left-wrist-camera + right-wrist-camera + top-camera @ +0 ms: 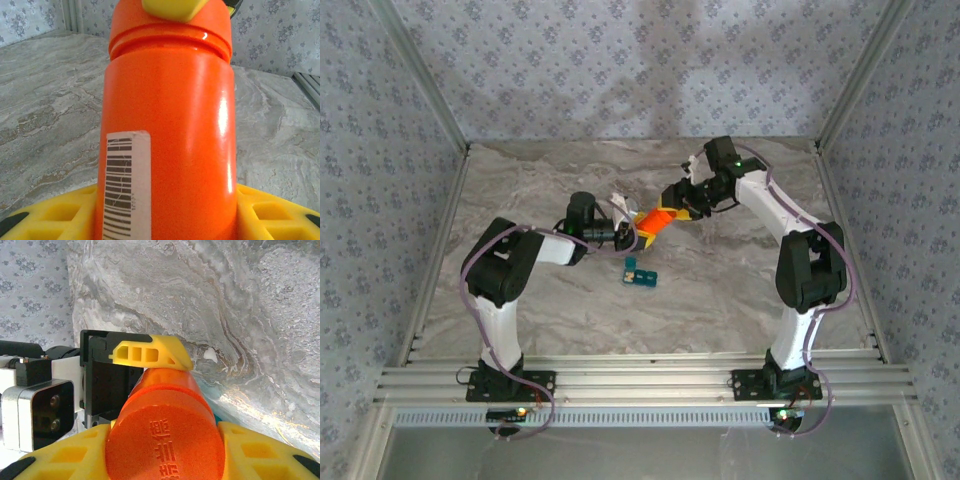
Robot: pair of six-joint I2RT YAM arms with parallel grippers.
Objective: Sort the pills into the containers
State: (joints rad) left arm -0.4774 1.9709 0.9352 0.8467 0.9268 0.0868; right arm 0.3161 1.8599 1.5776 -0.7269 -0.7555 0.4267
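Hanging above the table (520, 190) between the two arms, the orange bottle (654, 221) is the thing both hands are closed on. The left gripper (628, 234) clamps its body crosswise, yellow fingers (50, 216) pressed to either flank near the barcode label (125, 185). The right gripper (682, 203) clamps the cap (167, 442) end-on, its own pads (260, 450) hugging the rim. The bottle's long axis runs from the left hand toward the right hand, slanting away from the arm bases in the top view. The cap therefore faces the right wrist squarely, and any turn of that wrist would be about the bottle's own axis. That reads as the uncapping step; some pills can be seen outside the bottle, so the sorting has probably begun.

The containers (642, 272), a small teal strip, lie flat on the table, apart from both hands, on the base side of the bottle and close under its lower end. The strip is nearer to the left gripper than to the right. Judged from this, once the cap is off, the left arm, which carries the body, has the shorter way to tip the mouth over the compartments; whether their lids stand open is too small to tell
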